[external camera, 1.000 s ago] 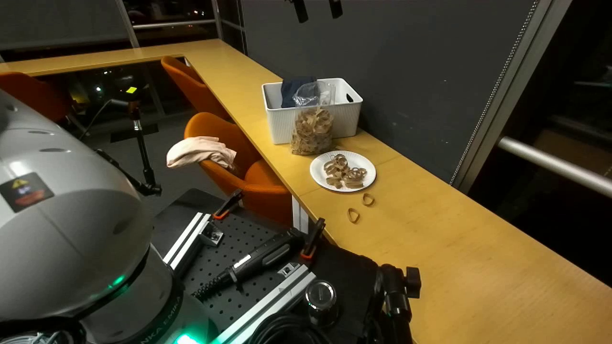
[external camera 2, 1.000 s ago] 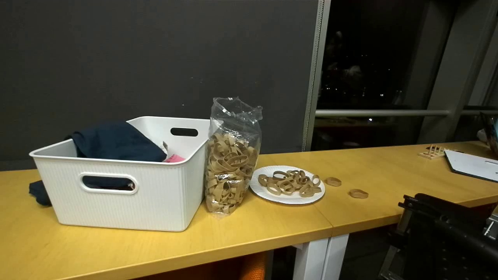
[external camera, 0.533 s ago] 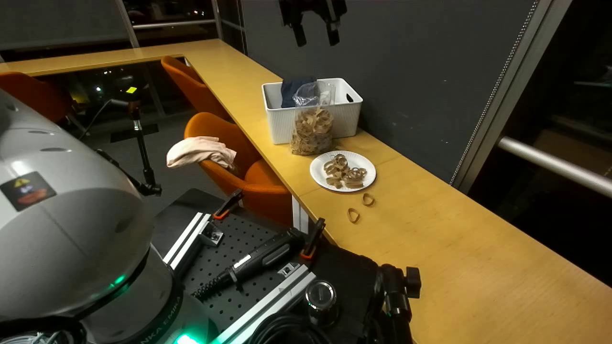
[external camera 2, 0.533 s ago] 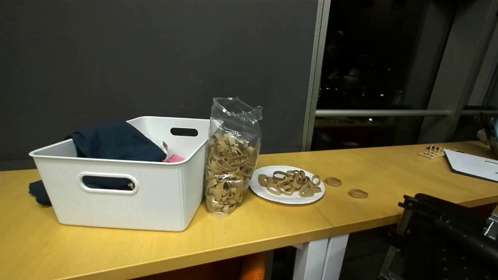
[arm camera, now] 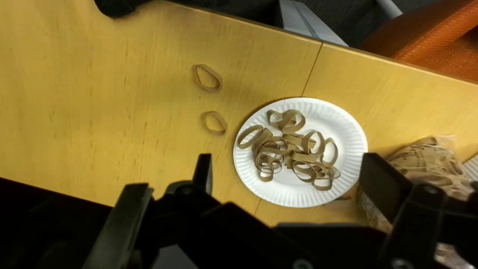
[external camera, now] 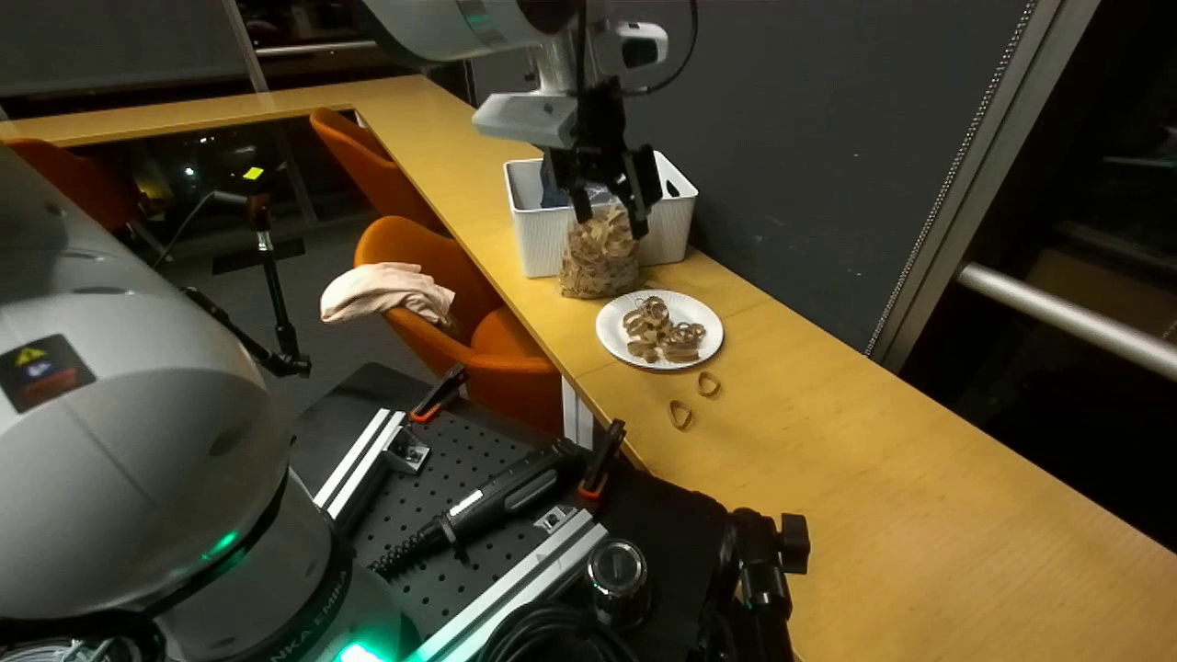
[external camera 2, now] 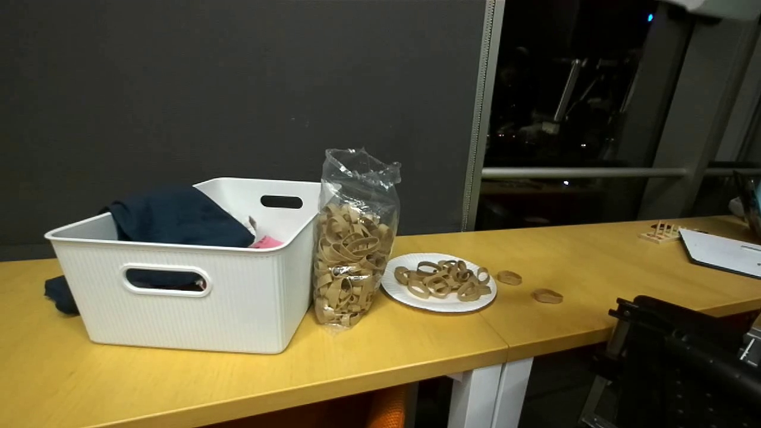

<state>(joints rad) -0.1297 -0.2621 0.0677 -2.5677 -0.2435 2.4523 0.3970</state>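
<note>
Below our gripper (external camera: 611, 219), and framed between its widely parted black fingers (arm camera: 382, 185) in the wrist view, we see a round white paper plate (arm camera: 351, 130) with a shallow, fluted rim. Across it we find a loose heap of rubber bands (arm camera: 304, 157), flat tan ribbons curled into overlapping ovals, some standing on edge. Ahead of the fingertip at the left of that view, a teardrop-shaped band (arm camera: 213, 89) and, closer to the tip, a rounder band (arm camera: 217, 132) lie singly on a smooth yellow wooden tabletop (arm camera: 130, 93), its surface faintly flecked with grain and crossed by a straight seam (arm camera: 311, 69) that runs under the plate. Partly hidden by our opposite finger, a clear plastic bag (external camera 2: 354, 249) stands upright, glossy and crinkled at its top, its lower part packed with more tan loops. Just beside the bag, on its side away from the plate, we make out a white bin (external camera 2: 190, 315) with finely ribbed walls and rounded slot handles, a soft navy cloth (external camera 2: 178, 220) bulging above its edge. Off past the tabletop's edge, well beyond our fingertips in the wrist view, shows an orange chair (arm camera: 448, 56) with woven-looking upholstery.
</note>
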